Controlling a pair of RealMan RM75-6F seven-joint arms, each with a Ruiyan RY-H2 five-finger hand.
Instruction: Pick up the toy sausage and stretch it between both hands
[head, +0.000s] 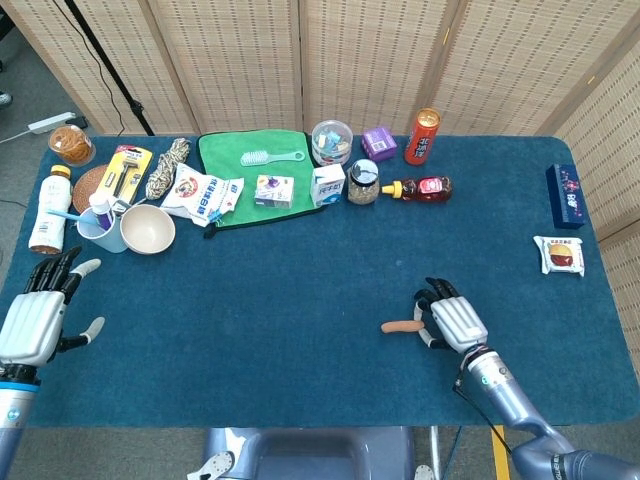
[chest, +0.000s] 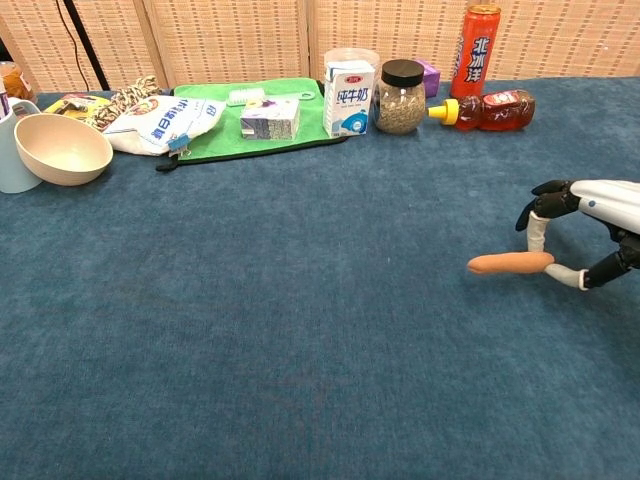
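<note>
Head view, left side: the left hand (head: 32, 322) hovers over the near left edge of the table (head: 300, 290), fingers spread and nothing in it.
Beyond the left hand: a white bottle (head: 48, 210), a mug (head: 97, 228) with a toothbrush in it and a beige bowl (head: 148, 228) stand just past its fingertips.
Further out from the left hand: a green cloth (head: 250, 180) with a comb (head: 270, 157) on it lies at the far side of the table.
Toy sausage: the toy sausage (chest: 510, 263) is level, well apart from the left hand and pointing left out of the right hand's fingers; in the chest view it looks lifted just off the table, though contact cannot be ruled out.
Right hand: the right hand (head: 452, 320) pinches the right end of the toy sausage between thumb and one fingertip, the other fingers curled above it.
Beyond the right hand: a milk carton (chest: 347, 97), a jar (chest: 400, 96), an orange can (chest: 475, 37) and a lying red bottle (chest: 495, 109) sit at the far edge.
Right of the right hand: a wrapped snack (head: 560, 254) and a blue box (head: 565, 195) lie near the table's right edge.
</note>
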